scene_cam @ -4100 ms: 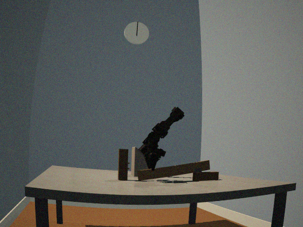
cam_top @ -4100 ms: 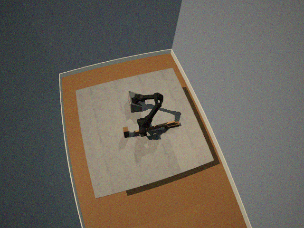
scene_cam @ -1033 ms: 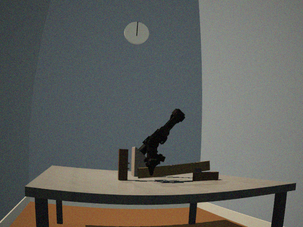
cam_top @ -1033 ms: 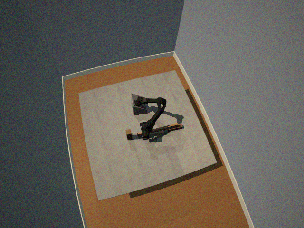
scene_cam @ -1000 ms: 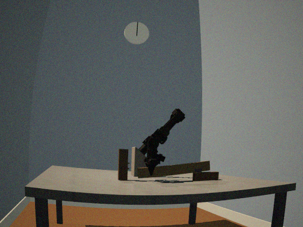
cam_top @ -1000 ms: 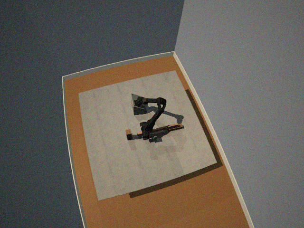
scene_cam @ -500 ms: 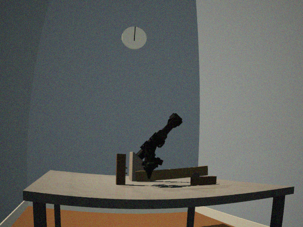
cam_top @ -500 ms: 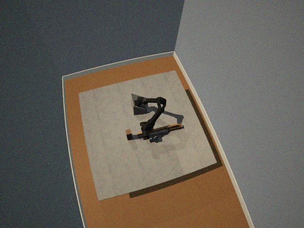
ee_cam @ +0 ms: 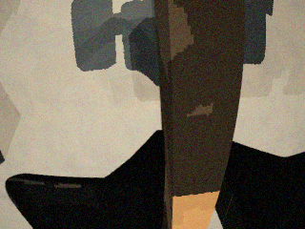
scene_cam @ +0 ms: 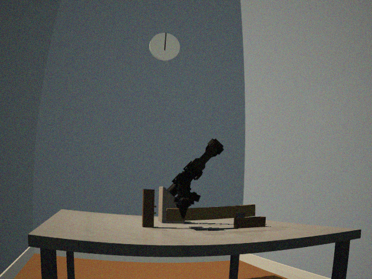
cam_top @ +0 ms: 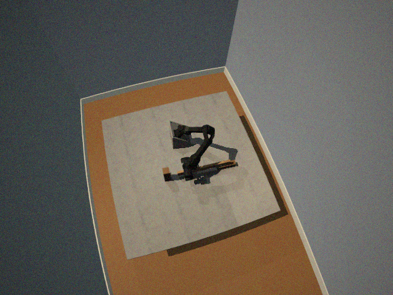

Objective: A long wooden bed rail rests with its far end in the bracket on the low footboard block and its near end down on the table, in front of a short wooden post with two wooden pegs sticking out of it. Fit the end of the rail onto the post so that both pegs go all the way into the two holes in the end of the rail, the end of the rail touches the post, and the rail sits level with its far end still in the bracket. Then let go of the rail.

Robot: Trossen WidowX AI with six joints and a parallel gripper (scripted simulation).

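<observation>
My gripper (scene_cam: 183,217) (ee_cam: 175,135) is shut on the long brown rail (scene_cam: 216,212) (cam_top: 228,163) (ee_cam: 202,86), close to its near end. In the exterior view the rail is almost level, its far end slightly higher. The wooden post (scene_cam: 148,208) (cam_top: 166,174) stands upright left of the rail. Two short pegs (scene_cam: 154,206) point towards the rail's near end, with a visible gap between. The rail's far end lies at the low footboard block (scene_cam: 250,222); its seating in the bracket (scene_cam: 240,215) cannot be made out. The holes are hidden.
A pale upright panel (scene_cam: 160,204) (cam_top: 171,129) stands at the arm's base, behind the post and rail in the exterior view. The arm (cam_top: 202,147) reaches over the rail from that side. The table (scene_cam: 90,231) has its front edge below the post and footboard block.
</observation>
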